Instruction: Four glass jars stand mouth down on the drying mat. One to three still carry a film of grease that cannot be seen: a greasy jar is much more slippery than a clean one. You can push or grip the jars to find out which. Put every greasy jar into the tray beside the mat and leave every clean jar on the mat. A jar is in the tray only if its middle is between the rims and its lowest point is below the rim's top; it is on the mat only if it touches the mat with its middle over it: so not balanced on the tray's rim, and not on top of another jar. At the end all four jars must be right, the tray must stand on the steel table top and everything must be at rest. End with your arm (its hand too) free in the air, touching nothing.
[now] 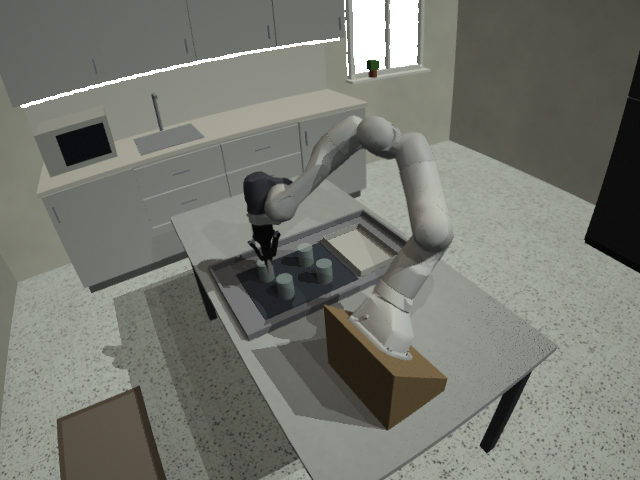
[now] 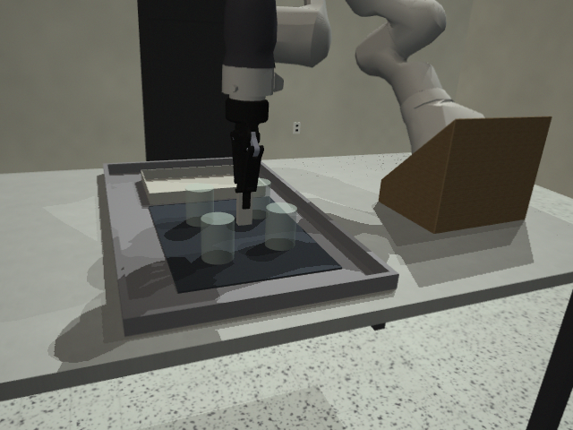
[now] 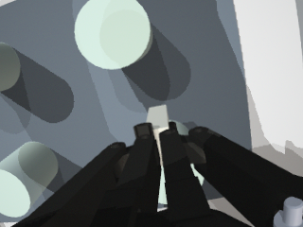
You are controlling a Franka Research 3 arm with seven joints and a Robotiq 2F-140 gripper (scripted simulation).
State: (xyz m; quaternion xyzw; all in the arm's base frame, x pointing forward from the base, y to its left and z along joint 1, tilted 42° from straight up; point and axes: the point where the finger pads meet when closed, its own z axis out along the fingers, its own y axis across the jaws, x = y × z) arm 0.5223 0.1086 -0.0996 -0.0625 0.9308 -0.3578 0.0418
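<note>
I see no lettering; my gripper's (image 1: 268, 266) (image 2: 244, 215) (image 3: 157, 124) fingers are pressed together near smooth, translucent cylindrical glass jars (image 1: 284, 287) (image 2: 217, 238) (image 3: 114, 33).

Count: four glass jars (image 1: 265, 273) (image 1: 284, 288) (image 1: 305, 256) (image 1: 324, 272) (image 2: 199, 205) (image 2: 217, 240) (image 2: 280, 228) (image 2: 262, 203) (image 3: 113, 33) (image 3: 7, 66) (image 3: 33, 165), one mat (image 1: 273, 303) (image 2: 208, 278) (image 3: 208, 57), one tray (image 1: 360, 249) (image 2: 184, 187) at the mat's 2 o'clock in top view, one arm (image 1: 426, 191) (image 2: 303, 37), one gripper (image 1: 267, 266) (image 2: 246, 201) (image 3: 160, 120), one microwave (image 1: 85, 144), one potted plant (image 1: 372, 68).

Translucent glassy jars (image 1: 284, 287) (image 2: 217, 238) (image 3: 113, 34), smooth; matt dark mat (image 1: 268, 303) (image 2: 184, 279) (image 3: 208, 61); wood-grained brown wedge (image 1: 361, 361) (image 2: 490, 176)
</note>
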